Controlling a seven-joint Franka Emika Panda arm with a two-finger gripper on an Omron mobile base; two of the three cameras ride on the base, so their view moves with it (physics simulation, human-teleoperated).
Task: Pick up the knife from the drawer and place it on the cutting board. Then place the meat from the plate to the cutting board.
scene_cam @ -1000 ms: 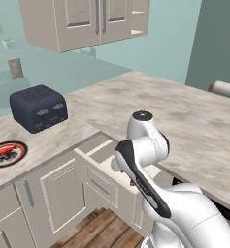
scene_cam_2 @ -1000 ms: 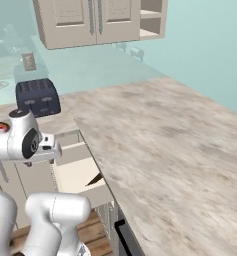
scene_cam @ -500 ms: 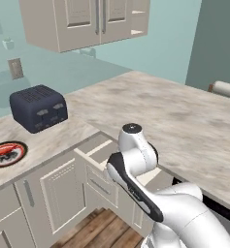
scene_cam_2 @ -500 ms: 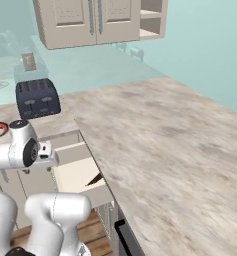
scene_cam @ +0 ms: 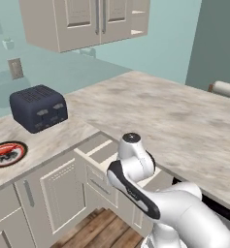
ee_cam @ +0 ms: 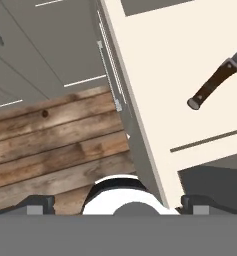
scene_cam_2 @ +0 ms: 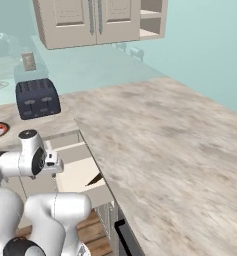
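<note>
Knife (ee_cam: 216,82) lies near the open drawer's (ee_cam: 155,65) edge (light, stiff, slippery blade); take its handle; gripper (ee_cam: 115,204) spread.

Glossy white rounded arm segments, dark joint bands, grey disc cap atop upper joint.

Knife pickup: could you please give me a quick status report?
Gripper open, empty, above the pulled-out drawer. Knife lies flat inside it, untouched, off to one side of the gripper. Nothing on or beside the knife.
</note>
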